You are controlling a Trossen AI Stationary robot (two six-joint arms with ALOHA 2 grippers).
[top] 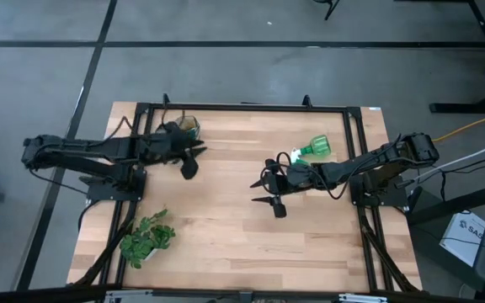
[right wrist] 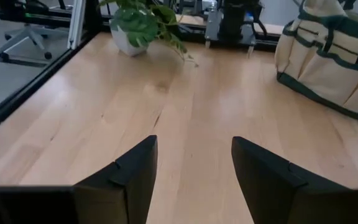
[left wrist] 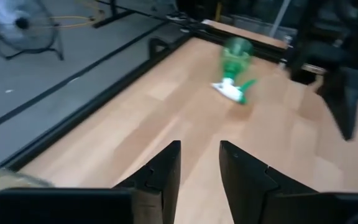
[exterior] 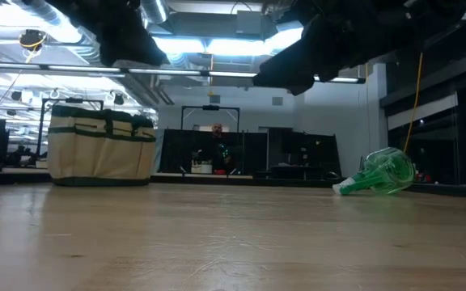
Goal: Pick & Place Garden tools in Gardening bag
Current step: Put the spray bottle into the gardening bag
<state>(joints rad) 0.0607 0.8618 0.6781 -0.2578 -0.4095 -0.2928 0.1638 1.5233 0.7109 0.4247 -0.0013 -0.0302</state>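
Note:
The gardening bag [exterior: 100, 145], cream with dark green trim, stands on its base at the table's far left; it also shows in the right wrist view [right wrist: 328, 56], and in the high view [top: 189, 125] my left arm covers most of it. A green spray bottle [top: 313, 150] lies on its side on the table at the far right, also in the low view [exterior: 381, 172] and the left wrist view [left wrist: 235, 71]. My left gripper [left wrist: 200, 168] is open and empty, above the table just near of the bag [top: 194, 160]. My right gripper [right wrist: 194, 171] is open and empty above the table's middle [top: 269, 195]. No trowel, rake or shears show.
A leafy green plant [top: 147, 240] in a white pot stands at the near left corner and shows in the right wrist view [right wrist: 140, 25]. A black frame [top: 242, 108] runs along the table's edges. Bare wood lies between the grippers and along the near side.

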